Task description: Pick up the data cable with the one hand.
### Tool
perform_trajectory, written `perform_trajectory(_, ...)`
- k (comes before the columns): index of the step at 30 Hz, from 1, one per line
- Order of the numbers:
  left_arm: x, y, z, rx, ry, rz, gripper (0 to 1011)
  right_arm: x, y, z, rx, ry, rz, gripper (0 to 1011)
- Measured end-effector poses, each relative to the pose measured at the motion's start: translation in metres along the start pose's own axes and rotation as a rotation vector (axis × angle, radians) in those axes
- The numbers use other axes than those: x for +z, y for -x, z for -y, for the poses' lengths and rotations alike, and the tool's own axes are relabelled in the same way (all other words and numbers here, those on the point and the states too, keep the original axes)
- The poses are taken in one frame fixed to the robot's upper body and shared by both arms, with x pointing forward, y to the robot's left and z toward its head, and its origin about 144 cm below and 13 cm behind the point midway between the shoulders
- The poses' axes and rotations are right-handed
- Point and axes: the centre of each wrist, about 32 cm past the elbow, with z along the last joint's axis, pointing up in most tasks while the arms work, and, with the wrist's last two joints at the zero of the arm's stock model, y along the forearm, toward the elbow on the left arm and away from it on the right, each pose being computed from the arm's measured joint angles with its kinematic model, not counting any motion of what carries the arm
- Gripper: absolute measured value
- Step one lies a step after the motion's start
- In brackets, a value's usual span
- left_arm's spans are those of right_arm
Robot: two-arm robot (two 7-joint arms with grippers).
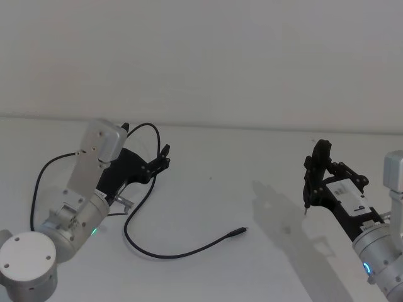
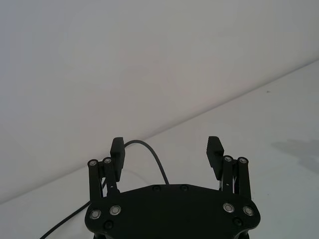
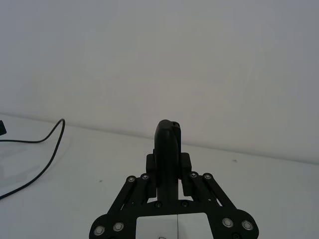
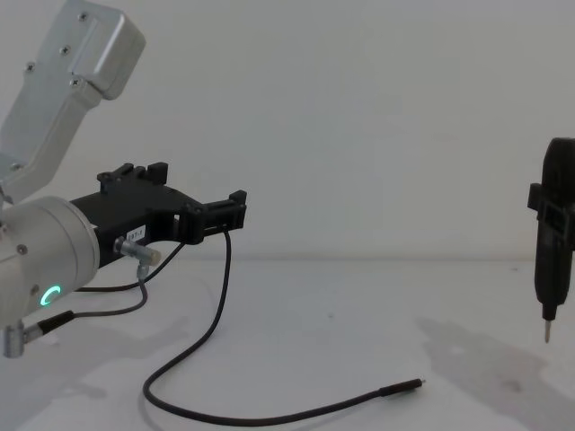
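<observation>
Seen from above in the head view, the data cable (image 1: 182,255) ran across a plain white table (image 1: 252,157). It looped beside the left gripper (image 1: 162,157), then swept in a long curve toward the middle. It ended in a slim plug (image 1: 238,233) lying flat on the surface, well apart from both grippers.

The chest view, from the side, added height. The cable rose off the table to the left gripper's fingertips, and that gripper hung level above the surface.

The left wrist view made the grip plain. Its two fingers (image 2: 117,154) stood wide apart, released, with the cable arcing across the gap between them. Whether the cable touched either finger could not be told.

Behind the table stood a plain white wall (image 1: 201,56).

On the right side, the right gripper (image 3: 168,162) was clenched on a black pen-shaped tool (image 4: 555,233). The tool was held upright, its metal tip pointing down above the table.
</observation>
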Motion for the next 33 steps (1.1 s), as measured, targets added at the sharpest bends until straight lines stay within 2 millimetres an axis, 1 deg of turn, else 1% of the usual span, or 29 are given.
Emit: perform_trajectory(33,0.0018,0.0006,0.0005,-0.014,0.001,0.001,1001,0.0,0.0,0.0,0.0,0.0,0.0,268)
